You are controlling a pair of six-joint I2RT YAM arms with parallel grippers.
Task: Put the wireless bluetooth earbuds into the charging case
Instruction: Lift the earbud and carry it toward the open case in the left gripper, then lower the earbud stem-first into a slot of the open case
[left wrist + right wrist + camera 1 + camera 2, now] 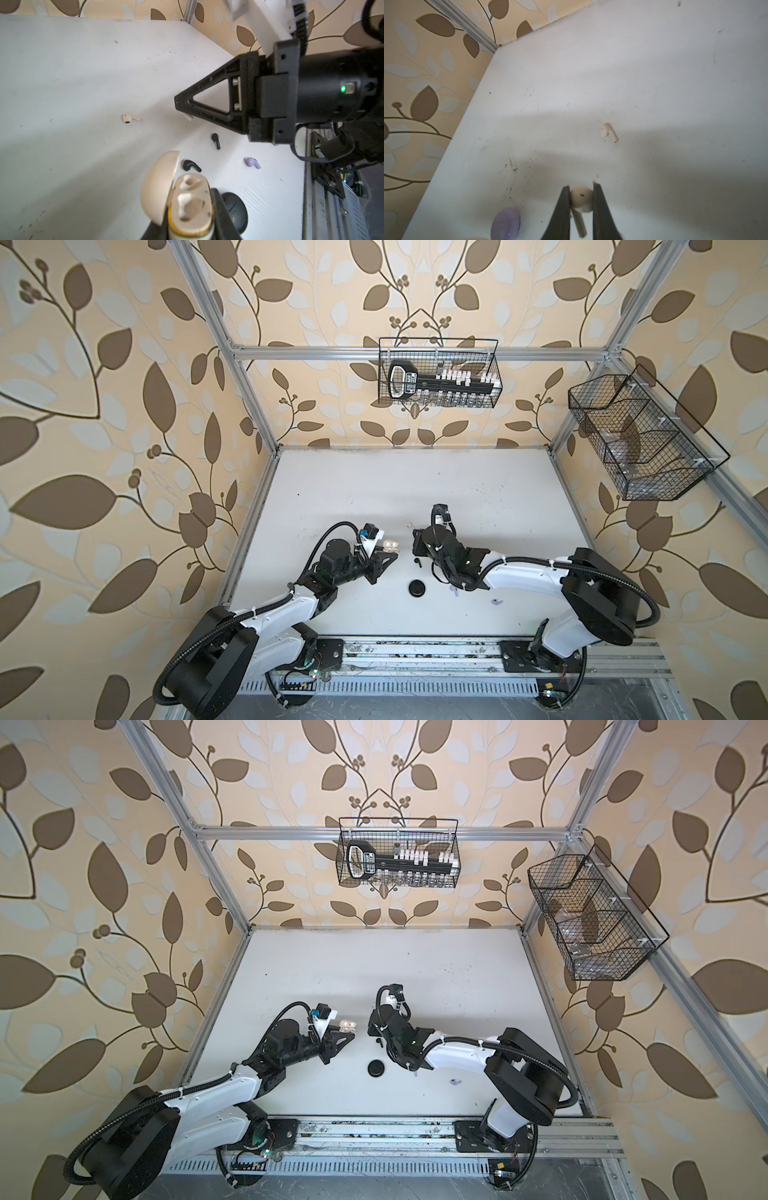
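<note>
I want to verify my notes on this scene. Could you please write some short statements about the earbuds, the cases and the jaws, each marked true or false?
1. The right gripper has its jaws shut on a cream-white stemmed earbud. True.
2. The open cream plastic charging case in the left gripper already holds an earbud. False: both wells are empty.
3. A second cream-white earbud lies loose on the white table. True.
4. The round black case stands open. False: its lid is closed.

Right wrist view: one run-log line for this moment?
left gripper: shut on open cream case | case sockets: empty | right gripper: shut on white earbud | second white earbud: loose on table
</note>
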